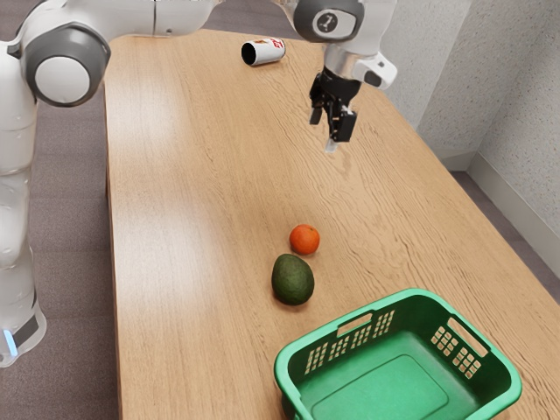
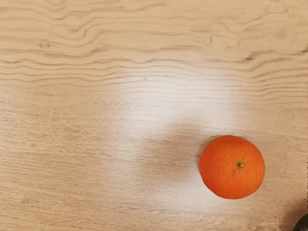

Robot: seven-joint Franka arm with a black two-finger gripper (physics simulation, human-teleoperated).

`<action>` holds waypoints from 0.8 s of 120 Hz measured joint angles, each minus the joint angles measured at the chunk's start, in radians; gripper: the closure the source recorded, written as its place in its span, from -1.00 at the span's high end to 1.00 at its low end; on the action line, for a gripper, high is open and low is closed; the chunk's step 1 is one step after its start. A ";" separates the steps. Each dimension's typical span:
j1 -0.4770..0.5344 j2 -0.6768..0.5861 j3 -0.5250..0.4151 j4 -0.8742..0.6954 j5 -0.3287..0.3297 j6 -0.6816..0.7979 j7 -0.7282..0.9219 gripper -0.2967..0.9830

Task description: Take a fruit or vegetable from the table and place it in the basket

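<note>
My gripper (image 1: pixel 324 134) hangs open above the table (image 1: pixel 192 227), its fingers apart with nothing between them. An orange (image 1: pixel 304 240) rests on the wood, lower than the hand and away from it. Right beside the orange lies a dark green avocado (image 1: pixel 292 280). The green basket (image 1: pixel 398 302) stands near the exterior view's lower edge, with a bare floor inside. In the wrist view the orange (image 2: pixel 232 167) has its stem end showing, and a sliver of the avocado (image 2: pixel 302 224) appears at the corner.
A white and red can (image 1: pixel 263 52) lies on its side at the table's far end. The basket's raised walls are close to the avocado. A speckled wall (image 1: pixel 516 114) stands beyond the table at the exterior view's right.
</note>
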 joint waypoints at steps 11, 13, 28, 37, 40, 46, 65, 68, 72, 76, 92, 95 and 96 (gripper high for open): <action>-0.001 -0.010 -0.004 -0.078 -0.032 0.048 0.044 0.53; -0.002 -0.011 -0.005 -0.091 -0.036 0.058 0.051 0.53; -0.005 -0.014 -0.008 -0.177 -0.061 0.140 0.103 0.53; -0.004 -0.016 -0.010 -0.225 -0.069 0.188 0.133 0.53; 0.000 -0.016 -0.014 -0.239 -0.071 0.202 0.143 0.53; 0.003 -0.024 -0.028 -0.274 -0.074 0.232 0.160 0.53; -0.013 -0.028 -0.046 -0.359 -0.089 0.329 0.208 0.53; -0.012 -0.027 -0.046 -0.367 -0.090 0.344 0.214 0.53; -0.011 -0.024 -0.046 -0.373 -0.091 0.360 0.223 0.53; -0.009 -0.022 -0.046 -0.377 -0.090 0.375 0.231 0.53; -0.002 -0.019 -0.047 -0.428 -0.088 0.435 0.265 0.53; -0.002 -0.021 -0.049 -0.438 -0.088 0.444 0.271 0.53; -0.002 -0.021 -0.049 -0.441 -0.088 0.446 0.273 0.53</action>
